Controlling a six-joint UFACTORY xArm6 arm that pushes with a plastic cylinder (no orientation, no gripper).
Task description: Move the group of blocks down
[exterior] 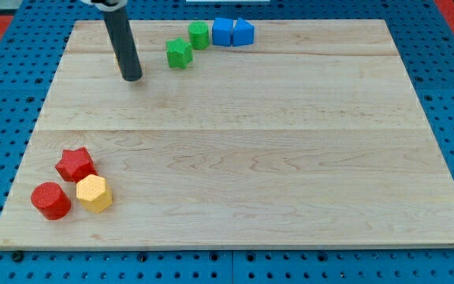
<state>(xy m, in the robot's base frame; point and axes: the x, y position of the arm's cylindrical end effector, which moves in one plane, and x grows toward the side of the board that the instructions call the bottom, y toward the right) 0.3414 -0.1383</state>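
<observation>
- My tip (132,77) rests on the table (251,158) near the view's top left, at the end of the dark rod (121,39) that comes in from the top edge
- There is no hand on this arm, only the rod, so nothing stands apart, together or clamped
- The group at the view's top holds five blocks: a yellow one mostly hidden behind the rod, a green star (179,54), a green cylinder (199,35), a blue cube (222,31) and a second blue block (243,32) whose shape I cannot make out
- The green star lies just to the right of my tip, near it but not touching
- The green cylinder sits up and to the right of the star, close beside it; whether they touch I cannot tell
- The two blue blocks touch each other side by side, and the cube is just beside the green cylinder
- This group lies close to the table's top edge
- A second group lies at the view's bottom left, well apart from my tip: a red star (75,164), a red cylinder (50,199) and a yellow hexagon (94,193)
- The red star is uppermost of the three, with the red cylinder below it to the left and the yellow hexagon below it to the right
- The yellow hexagon touches the red star, and the red cylinder sits just beside the hexagon
</observation>
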